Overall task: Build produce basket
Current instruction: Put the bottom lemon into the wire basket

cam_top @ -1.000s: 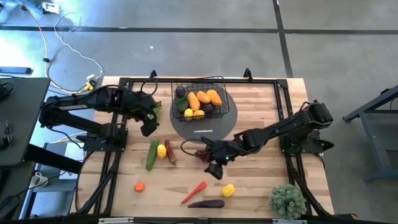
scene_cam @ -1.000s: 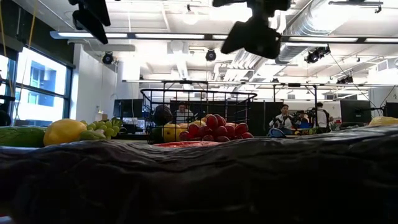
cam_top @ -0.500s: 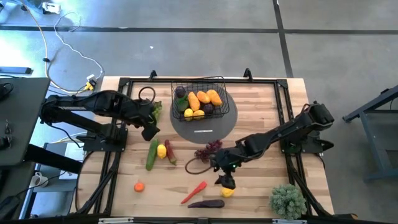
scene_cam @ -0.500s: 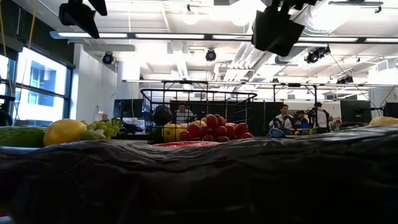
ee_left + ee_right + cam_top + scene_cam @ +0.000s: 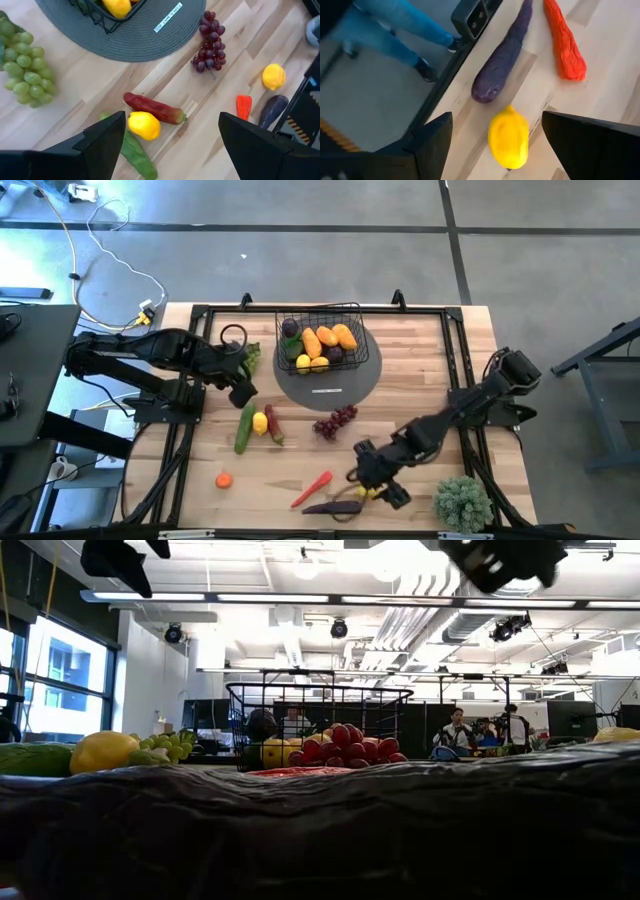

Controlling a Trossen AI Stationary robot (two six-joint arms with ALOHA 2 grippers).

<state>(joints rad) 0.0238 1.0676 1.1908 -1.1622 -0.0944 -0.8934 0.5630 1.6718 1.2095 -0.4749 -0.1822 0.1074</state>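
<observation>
Produce (image 5: 319, 346) partly fills the basket (image 5: 320, 333) at upper centre of the high view; more lies loose on the table (image 5: 420, 370) below it. The right gripper (image 5: 372, 485), fingers spread and empty, hangs over a lemon (image 5: 508, 136) at lower centre, beside an eggplant (image 5: 503, 56). The left gripper (image 5: 240, 386) waits open at centre left. The round lemon could roll off the near edge if one finger nudges it while closing.

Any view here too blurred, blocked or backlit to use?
Low view: a dark out-of-focus mass fills the lower half, bright ceiling lights leave both grippers as silhouettes, but the basket and the fruit near it read clearly. Right wrist view: the lemon is slightly soft. High view and left wrist view: evenly lit, sharp.
</observation>
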